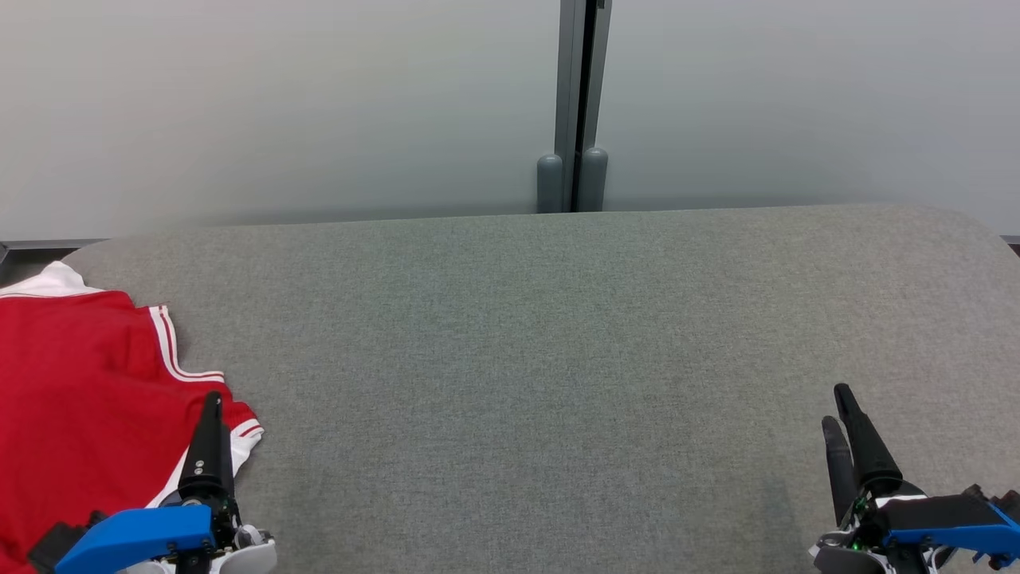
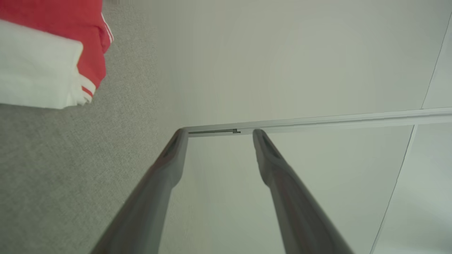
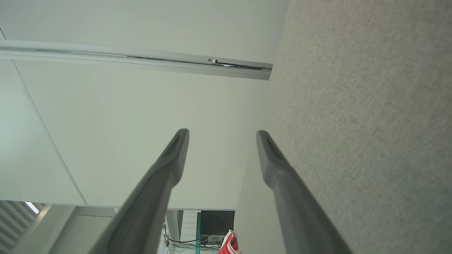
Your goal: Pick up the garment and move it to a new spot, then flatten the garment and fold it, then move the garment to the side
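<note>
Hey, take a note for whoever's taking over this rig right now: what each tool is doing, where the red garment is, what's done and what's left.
Left tool: open, empty, beside the garment.
Right tool: open, empty, over the bare table on the right.
The garment is red with white trim and lies at the table's left edge, partly out of the head view.
Done: unclear. It lies to one side, but I cannot tell whether it is folded.
Left: check the fold. If unfolded, pick it up, move it mid-table, flatten, fold, set aside.
</note>
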Controlling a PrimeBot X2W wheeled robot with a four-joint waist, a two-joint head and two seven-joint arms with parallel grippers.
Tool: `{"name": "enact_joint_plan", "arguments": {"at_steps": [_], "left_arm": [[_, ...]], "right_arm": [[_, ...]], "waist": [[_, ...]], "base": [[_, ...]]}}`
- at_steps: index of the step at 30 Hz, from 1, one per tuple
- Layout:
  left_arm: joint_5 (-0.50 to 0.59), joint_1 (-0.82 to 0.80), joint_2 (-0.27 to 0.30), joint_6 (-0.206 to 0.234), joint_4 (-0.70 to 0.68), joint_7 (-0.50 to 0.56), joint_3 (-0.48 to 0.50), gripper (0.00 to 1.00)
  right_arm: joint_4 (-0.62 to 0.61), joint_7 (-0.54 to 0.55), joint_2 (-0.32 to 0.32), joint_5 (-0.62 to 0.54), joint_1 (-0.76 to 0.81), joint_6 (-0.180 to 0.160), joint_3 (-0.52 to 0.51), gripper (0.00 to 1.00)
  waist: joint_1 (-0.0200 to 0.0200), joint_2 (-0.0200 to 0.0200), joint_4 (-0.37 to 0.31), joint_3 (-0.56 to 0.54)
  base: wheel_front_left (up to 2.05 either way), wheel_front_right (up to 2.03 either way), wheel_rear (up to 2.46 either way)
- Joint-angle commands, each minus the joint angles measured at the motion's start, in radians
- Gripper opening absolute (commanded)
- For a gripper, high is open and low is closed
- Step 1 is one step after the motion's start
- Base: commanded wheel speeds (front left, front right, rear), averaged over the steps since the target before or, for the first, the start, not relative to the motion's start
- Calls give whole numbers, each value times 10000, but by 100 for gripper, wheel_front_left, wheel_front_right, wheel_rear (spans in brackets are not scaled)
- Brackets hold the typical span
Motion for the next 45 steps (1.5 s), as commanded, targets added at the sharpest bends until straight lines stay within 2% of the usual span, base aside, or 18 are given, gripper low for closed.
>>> {"name": "enact_joint_plan", "arguments": {"at_steps": [1, 12, 45], "left_arm": [[328, -250, 69, 46, -276, -106, -33, 100], [1881, -217, 78, 233, -708, -576, -147, 100], [7927, -179, 115, 673, -1423, -1705, -605, 100]], "right_arm": [[-271, -121, -50, -327, -116, 10, 50, 100], [-694, -593, -61, -1885, -44, 13, 248, 100], [-1654, -1726, -91, -6900, 107, 19, 651, 100]], "waist": [[-1, 0, 2, 0], [-1, 0, 19, 2], [-1, 0, 61, 15]], "base": [[0, 0, 0], [0, 0, 0], [0, 0, 0]]}}
